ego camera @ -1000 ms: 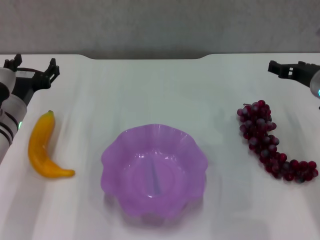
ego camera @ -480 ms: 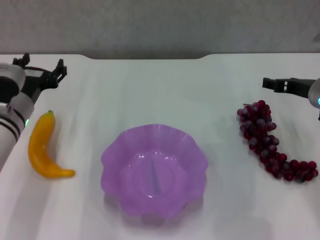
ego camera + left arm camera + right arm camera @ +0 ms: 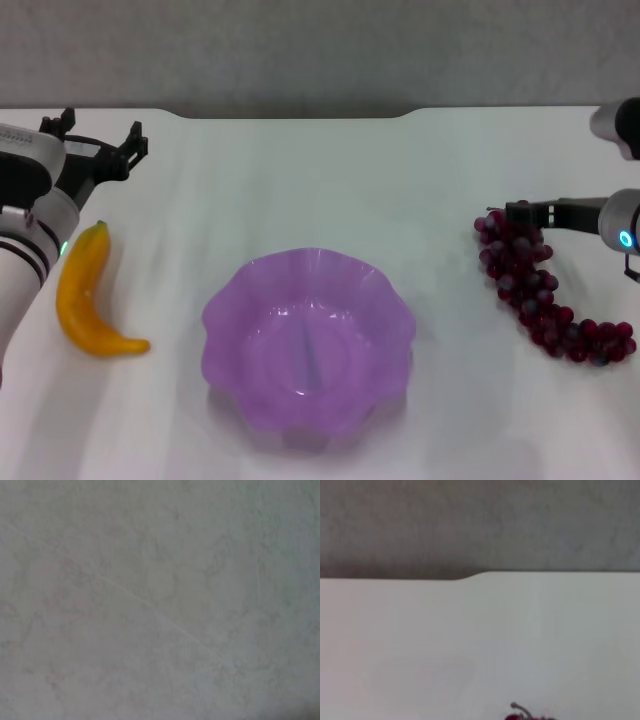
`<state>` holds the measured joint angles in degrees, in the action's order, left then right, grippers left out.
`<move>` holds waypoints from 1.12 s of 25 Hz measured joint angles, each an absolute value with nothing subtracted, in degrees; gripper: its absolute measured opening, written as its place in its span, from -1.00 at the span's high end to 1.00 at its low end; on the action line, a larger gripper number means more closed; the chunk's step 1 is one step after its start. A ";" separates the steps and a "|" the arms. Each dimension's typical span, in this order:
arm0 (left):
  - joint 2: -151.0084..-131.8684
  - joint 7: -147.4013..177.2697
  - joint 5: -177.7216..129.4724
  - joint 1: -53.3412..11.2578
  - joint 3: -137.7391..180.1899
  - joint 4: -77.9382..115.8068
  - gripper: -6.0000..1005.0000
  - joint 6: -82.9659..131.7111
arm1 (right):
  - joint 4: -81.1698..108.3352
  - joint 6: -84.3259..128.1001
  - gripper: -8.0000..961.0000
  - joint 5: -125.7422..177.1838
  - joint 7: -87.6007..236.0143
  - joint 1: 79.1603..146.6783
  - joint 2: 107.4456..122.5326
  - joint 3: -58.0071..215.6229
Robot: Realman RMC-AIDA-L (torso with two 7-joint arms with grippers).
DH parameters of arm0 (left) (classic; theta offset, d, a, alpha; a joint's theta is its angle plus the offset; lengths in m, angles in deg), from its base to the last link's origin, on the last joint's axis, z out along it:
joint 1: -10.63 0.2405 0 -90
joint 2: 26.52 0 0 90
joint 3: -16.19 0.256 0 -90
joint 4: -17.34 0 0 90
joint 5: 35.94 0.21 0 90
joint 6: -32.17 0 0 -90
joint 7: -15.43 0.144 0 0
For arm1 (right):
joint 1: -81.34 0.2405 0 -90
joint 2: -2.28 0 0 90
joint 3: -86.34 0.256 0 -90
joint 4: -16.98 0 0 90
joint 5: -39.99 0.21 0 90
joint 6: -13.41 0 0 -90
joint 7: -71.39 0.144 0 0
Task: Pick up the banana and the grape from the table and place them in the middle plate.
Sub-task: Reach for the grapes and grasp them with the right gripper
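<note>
Bench [image 3: 300, 170]: plain white top with faint streaks, carrying everything; its far edge meets a grey wall.
Middle plate [image 3: 222, 300]: translucent light purple, wavy rim, at the centre of the bench near the front, nothing inside it.
Banana [image 3: 80, 295]: lying flat on the bench to the left of the plate and well apart from it, green stem tip pointing away from the robot, the curved end turned toward the plate.
Grape [image 3: 540, 290]: dark red-purple bunch on the bench to the right of the plate, well apart from it, curving from its stem end at the far side down toward the right edge.
Left gripper [image 3: 100, 150]: above the bench just beyond the banana's stem tip, apart from the fruit — jaws spread wide and holding nothing.
Right gripper [image 3: 520, 213]: reaches in from the right edge at the far end of the grape, its dark tip over the topmost berries; whether it touches them cannot be told, and from this side-on angle I cannot tell how the jaws stand.
In the way: nothing lies between either fruit and the plate.
Left wrist view: only a mottled grey surface with a faint diagonal line — hard to make out.
Right wrist view: bare bench and grey wall beyond, with only the grape's stem and a few top berries cut off at the frame's edge.
</note>
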<state>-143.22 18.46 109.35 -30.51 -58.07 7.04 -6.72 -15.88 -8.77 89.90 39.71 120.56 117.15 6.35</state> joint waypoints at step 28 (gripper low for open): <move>-143.03 18.42 109.28 -30.86 -58.10 6.39 -0.78 -6.15 | -10.21 -0.59 -0.72 99.33 39.98 120.23 117.89 -9.20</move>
